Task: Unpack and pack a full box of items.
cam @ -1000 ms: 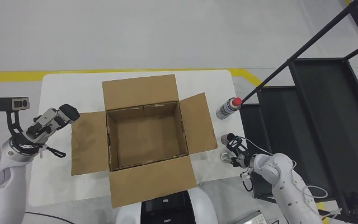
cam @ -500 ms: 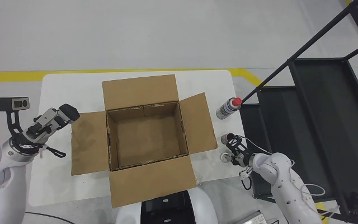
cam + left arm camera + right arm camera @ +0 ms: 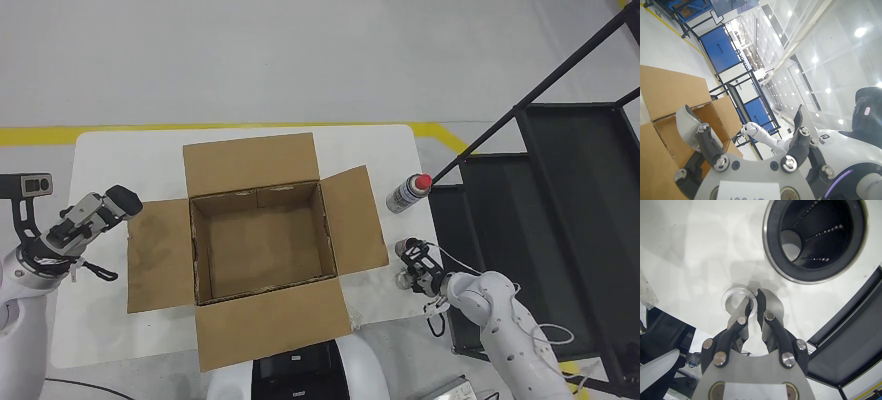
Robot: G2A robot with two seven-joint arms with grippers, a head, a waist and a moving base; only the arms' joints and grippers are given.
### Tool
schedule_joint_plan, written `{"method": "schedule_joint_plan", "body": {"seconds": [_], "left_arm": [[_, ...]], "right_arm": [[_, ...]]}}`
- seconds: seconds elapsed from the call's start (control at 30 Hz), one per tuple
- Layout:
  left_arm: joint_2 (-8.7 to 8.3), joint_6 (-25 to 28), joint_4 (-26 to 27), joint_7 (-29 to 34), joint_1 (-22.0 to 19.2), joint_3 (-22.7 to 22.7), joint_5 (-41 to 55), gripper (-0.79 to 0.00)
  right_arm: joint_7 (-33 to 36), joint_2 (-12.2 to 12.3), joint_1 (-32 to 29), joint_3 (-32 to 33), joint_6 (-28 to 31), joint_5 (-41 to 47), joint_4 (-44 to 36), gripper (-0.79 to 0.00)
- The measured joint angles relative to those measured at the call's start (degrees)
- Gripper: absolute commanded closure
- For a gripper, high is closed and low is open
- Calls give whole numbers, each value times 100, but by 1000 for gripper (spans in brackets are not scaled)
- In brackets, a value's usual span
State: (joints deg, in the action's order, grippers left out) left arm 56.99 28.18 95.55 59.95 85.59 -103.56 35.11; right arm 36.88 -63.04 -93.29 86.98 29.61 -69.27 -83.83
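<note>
Right gripper (image 3: 754,303) pinches a metal ring (image 3: 730,295) at the table's (image 3: 120,160) right edge. Left gripper (image 3: 742,113) hangs released beside the box (image 3: 262,245).

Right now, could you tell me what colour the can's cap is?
The cap is red; top view.

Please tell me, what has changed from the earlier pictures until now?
The right claw moved slightly toward the cardboard box, and it pinches the rim of a small metal ring. The ring, the box, the spray can and the open left claw stayed in place.
</note>
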Motion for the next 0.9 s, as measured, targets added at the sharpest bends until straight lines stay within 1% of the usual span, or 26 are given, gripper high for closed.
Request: {"method": "schedule_joint_plan", "body": {"seconds": [0.17,0.3,0.43,0.63,0.77,0.9], "left_arm": [[0,0,0,0,0,0,0,-785],[0,0,0,0,0,0,0,-785],[0,0,0,0,0,0,0,-785],[0,0,0,0,0,0,0,-785],[0,0,0,0,0,0,0,-785],[0,0,0,0,0,0,0,-785]], "right_arm": [[-99,34,-58,143,21,109,-62,0],[-238,97,-325,516,221,346,-404,0],[-408,177,-811,1145,592,802,-1053,0],[-643,237,-1368,1826,1133,1673,-2134,0],[-731,250,-1569,1997,1222,2046,-2875,0],[-798,255,-1479,1869,1188,2308,-3414,0]]}}
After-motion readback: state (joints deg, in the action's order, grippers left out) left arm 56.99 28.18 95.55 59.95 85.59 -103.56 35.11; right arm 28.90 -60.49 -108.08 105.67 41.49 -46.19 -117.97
